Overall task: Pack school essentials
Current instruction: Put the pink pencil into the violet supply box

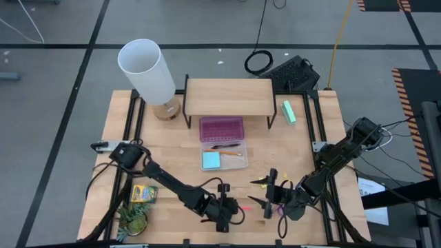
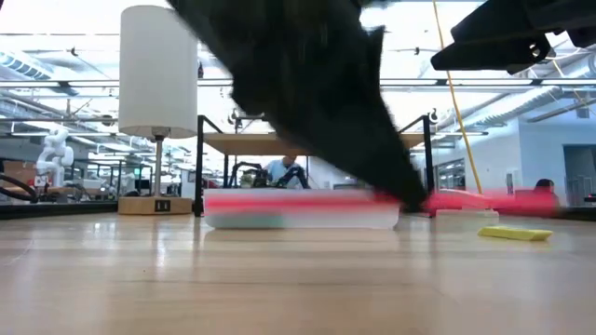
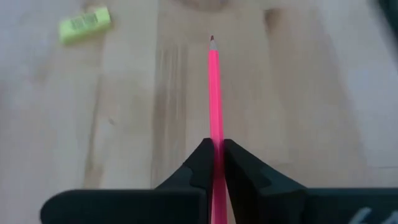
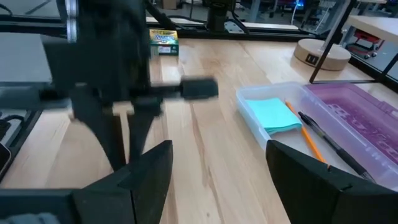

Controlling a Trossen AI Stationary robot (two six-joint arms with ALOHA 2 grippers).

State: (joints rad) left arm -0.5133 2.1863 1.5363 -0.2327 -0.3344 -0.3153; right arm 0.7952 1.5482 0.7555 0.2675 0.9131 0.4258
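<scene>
Top-down arrangement of the packing scene: the left gripper (image 1: 234,209) is hovering low over the near edge of the wooden table (image 1: 303,148), its fingers (image 3: 198,167) pinching the thin pink pencil (image 3: 215,93) between them; in the left wrist view the pencil is projecting straight ahead past the closed fingertips, its point toward the far side of the board, with a small yellow-green eraser (image 3: 85,24) lying apart on the wood. The right gripper (image 1: 265,194) is waiting just beside the left one, near the front of the table, its jaws spread wide and gripping nothing, as the right wrist view confirms with both dark fingers (image 4: 144,171) standing well apart. The clear pencil case (image 1: 222,140) is sitting open at the table's centre, in front of the wooden shelf (image 1: 227,96): its purple lid half is lying toward the shelf, and its clear half is holding the light-blue note pad (image 1: 211,160), an orange pencil (image 4: 306,137) and a black pen (image 4: 329,145). The yellow-green crayon box (image 1: 144,193) is resting near the left front corner, with the green plant just in front of it. The purple-handled scissors (image 1: 281,212) are lying partly under the right gripper. A mint-green block (image 1: 289,111) is sitting beside the shelf's right end, and a white lamp (image 1: 148,72) is standing at its left.
</scene>
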